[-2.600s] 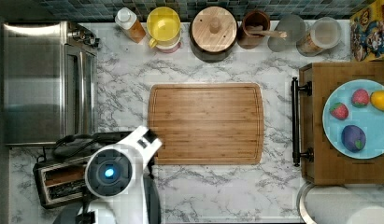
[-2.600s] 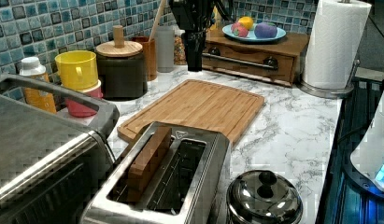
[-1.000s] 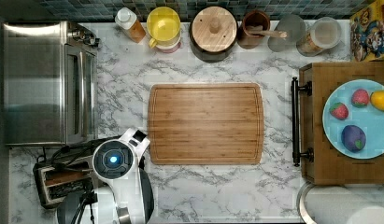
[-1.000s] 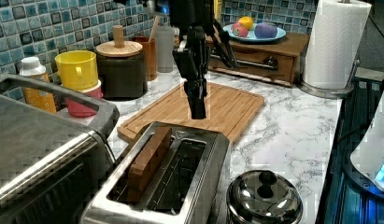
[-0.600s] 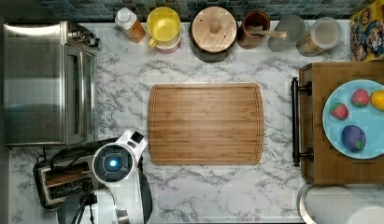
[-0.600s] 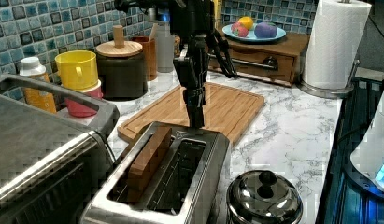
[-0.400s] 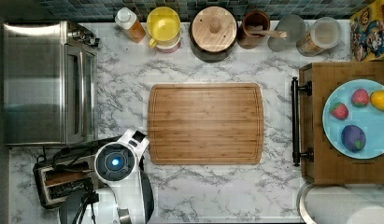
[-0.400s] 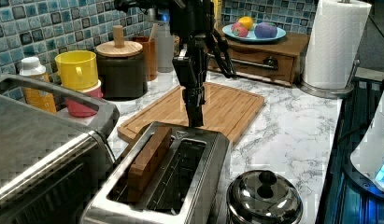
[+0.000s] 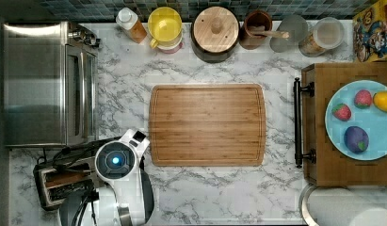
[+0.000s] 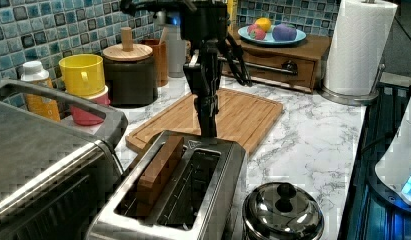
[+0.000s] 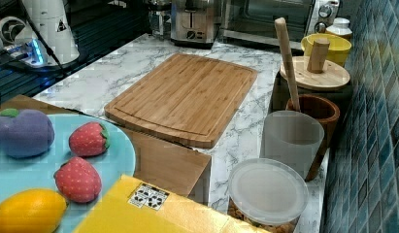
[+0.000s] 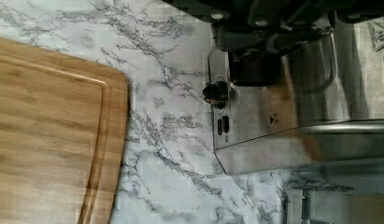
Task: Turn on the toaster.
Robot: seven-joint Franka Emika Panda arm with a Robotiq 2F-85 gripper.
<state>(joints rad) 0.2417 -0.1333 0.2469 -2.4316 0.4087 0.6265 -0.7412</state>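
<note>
One toaster (image 10: 188, 195) is sitting nearest in the left view, on the marble tabletop (image 10: 313, 140), with a brown slice standing in one slot. Just beyond it, at its far end, the end effector (image 10: 209, 122) is hanging over the end that carries the lever. Its fingers are almost together. The slice is standing high, so the lever press is likely not yet finished. Farther back, a cutting board (image 10: 233, 112) is lying flat.
</note>
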